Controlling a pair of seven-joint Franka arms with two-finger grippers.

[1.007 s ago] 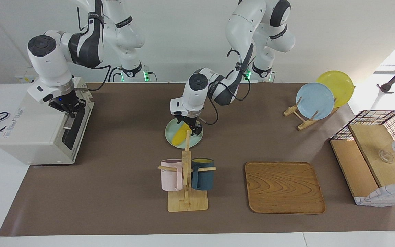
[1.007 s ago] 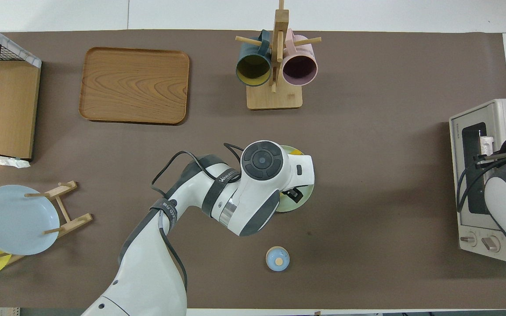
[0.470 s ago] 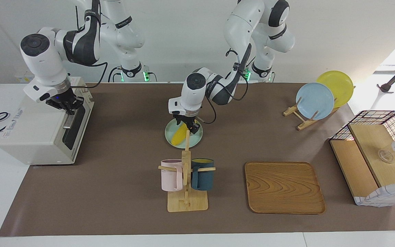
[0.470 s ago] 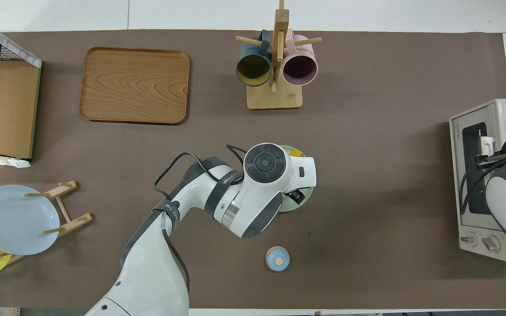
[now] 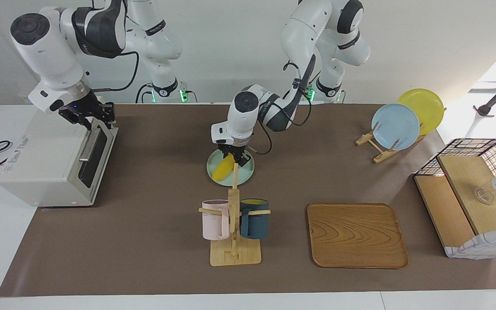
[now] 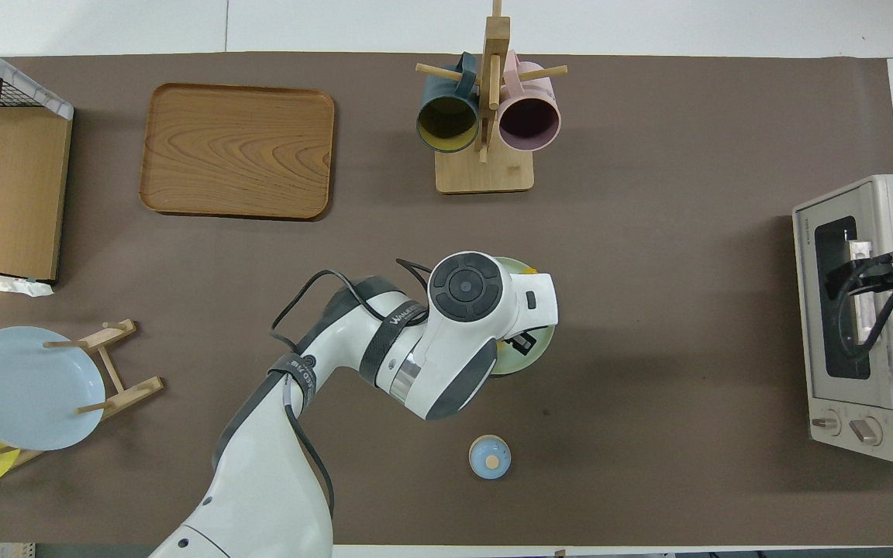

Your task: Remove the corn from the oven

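Where the cream oven (image 5: 54, 163) sits at the right arm's end of the counter (image 5: 153, 241), we see the right pincer (image 5: 94, 119) raised over its closed door, fingers parted and empty. Mid-counter, the left pincer (image 5: 236, 157) is clamped on the corn (image 5: 223, 168), which lies on the pale green plate (image 5: 246, 174).

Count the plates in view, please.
3: a blue plate and a yellow plate on the wooden rack, a green plate under the corn.
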